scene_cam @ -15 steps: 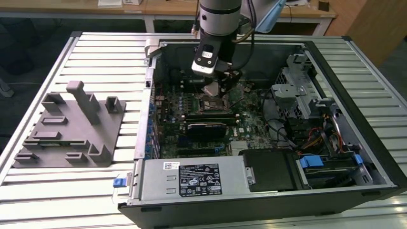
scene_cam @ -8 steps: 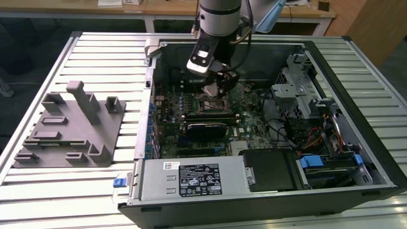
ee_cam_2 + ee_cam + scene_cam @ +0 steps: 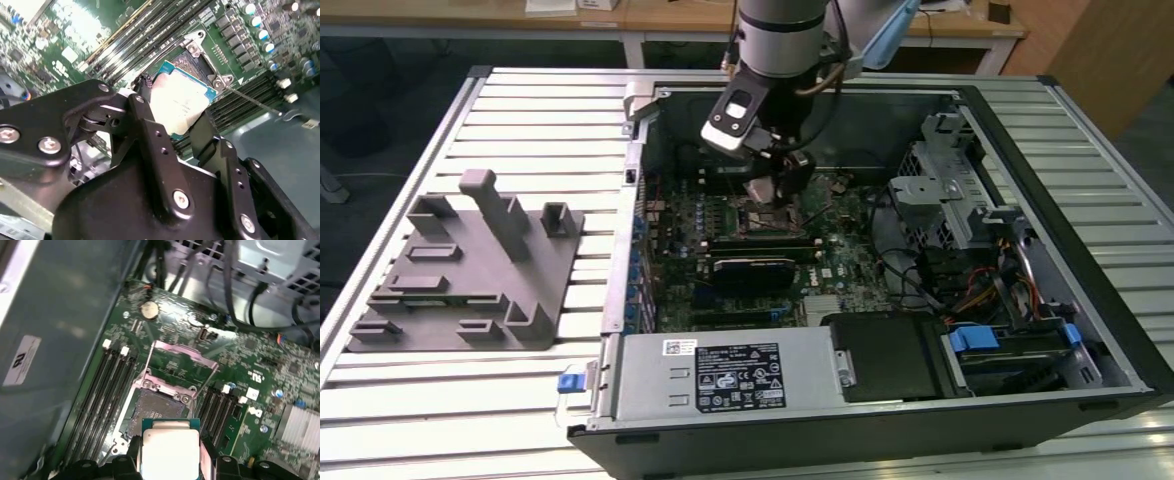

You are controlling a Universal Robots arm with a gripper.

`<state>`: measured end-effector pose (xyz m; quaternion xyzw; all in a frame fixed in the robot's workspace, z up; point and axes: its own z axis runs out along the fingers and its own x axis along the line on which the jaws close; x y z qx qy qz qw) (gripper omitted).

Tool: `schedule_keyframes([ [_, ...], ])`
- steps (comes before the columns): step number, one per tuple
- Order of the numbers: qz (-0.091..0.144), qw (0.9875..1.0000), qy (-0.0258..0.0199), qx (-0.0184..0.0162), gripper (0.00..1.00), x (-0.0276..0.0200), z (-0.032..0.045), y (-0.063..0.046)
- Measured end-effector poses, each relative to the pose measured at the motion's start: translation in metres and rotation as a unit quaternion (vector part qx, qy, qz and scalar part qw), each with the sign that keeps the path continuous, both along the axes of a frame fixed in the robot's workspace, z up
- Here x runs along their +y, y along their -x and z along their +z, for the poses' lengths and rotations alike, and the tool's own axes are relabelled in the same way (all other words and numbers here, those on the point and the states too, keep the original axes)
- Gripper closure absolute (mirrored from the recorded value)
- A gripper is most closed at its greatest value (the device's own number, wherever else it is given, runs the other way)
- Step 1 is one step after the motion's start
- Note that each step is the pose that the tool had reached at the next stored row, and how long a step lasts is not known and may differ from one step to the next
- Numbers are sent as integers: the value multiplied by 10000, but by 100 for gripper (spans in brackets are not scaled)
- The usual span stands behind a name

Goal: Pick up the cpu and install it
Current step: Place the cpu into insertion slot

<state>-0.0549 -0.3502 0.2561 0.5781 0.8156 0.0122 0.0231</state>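
I am holding the cpu [image 3: 182,100] in my gripper [image 3: 175,112], with my two black fingers [image 3: 145,107] clamped on opposite edges of the chip. Its silver-white top is facing up, and a thin greenish rim is showing around it in both wrist views.

I am hanging over the open computer case [image 3: 854,440], which is lying on its side on the slatted metal table [image 3: 520,110]. My arm is reaching down into the far half of the case, above the motherboard [image 3: 260,360]. The cpu is hovering just over the square socket [image 3: 157,412], partly covering one edge of it and not seated in it. The socket's contact field is lying bare, and its metal load plate [image 3: 186,354] is standing tilted up at the far side. Black memory slots [image 3: 107,385] are running along both sides of the socket. A round coin cell [image 3: 149,309] is sitting on the board beyond the raised plate, towards the case wall.

At the near edge of the case, a power supply [image 3: 720,375] with a black label is lying across the corner at the exterior view's left. On the table, close beside the case and towards the exterior view's left edge, a grey plastic fixture block [image 3: 467,265] is standing with its posts pointing up.
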Motion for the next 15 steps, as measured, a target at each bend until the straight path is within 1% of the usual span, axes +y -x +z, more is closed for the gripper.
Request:
schedule_keyframes([
  [2, -180, 9998, 0, 0, 45, 0, -4, 0],
  [4, -359, 9994, 0, 0, 45, 0, -9, 0],
  [7, -629, 9980, 0, 0, 45, 0, -17, 0],
  [9, -809, 9967, -1, 0, 45, 0, -24, 0],
  [11, -991, 9951, 0, 0, 45, 0, -34, 0],
  [13, -1170, 9931, 0, 0, 45, 0, -47, 0],
  [15, -1349, 9909, 0, 0, 45, 0, -60, 0],
])
